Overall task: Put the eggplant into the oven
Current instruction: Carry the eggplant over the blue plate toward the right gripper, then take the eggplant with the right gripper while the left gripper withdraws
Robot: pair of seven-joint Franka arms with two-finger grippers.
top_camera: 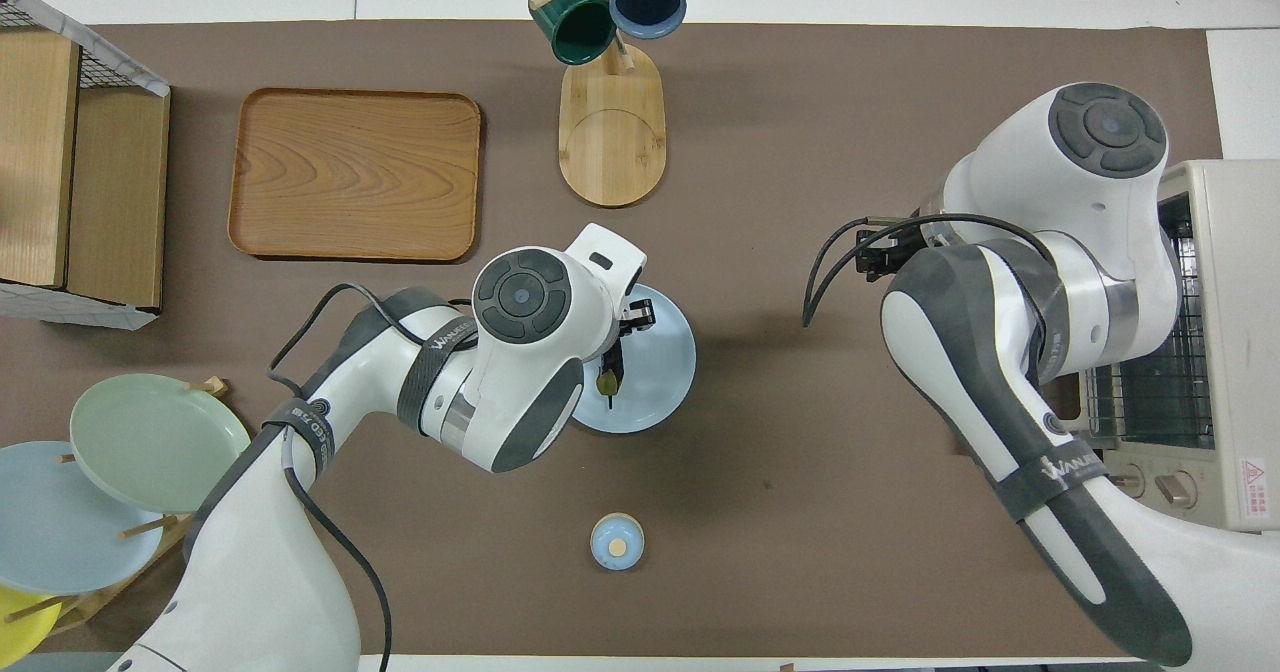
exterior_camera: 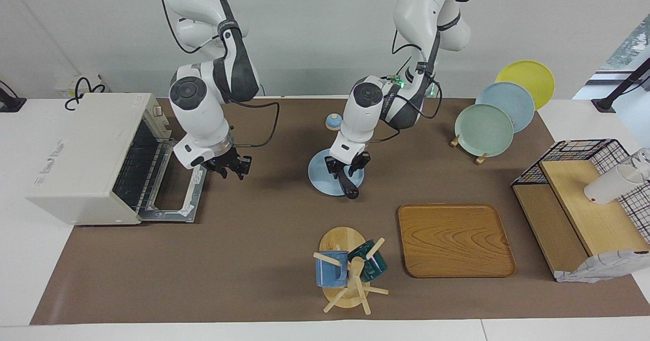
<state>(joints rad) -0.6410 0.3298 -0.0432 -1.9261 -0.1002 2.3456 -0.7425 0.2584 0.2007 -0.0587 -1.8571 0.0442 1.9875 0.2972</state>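
The oven [exterior_camera: 81,153] is the big white box at the left of the facing view. Its door [exterior_camera: 175,199] is dropped open flat on the brown mat.

The right gripper [exterior_camera: 228,166] hangs just off the open door's upper corner, left of centre in that view. Honestly can't tell if it's open or closed from here.

The left gripper [exterior_camera: 347,166] is dead centre of the frame over the light blue plate [exterior_camera: 320,176]. It's letting go of the eggplant [exterior_camera: 348,184] at its stem end.

So the eggplant is between that gripper's open fingers, dark tip pointing down over the plate's lower right rim, well apart from the oven. Can't tell if the tip touches the plate.
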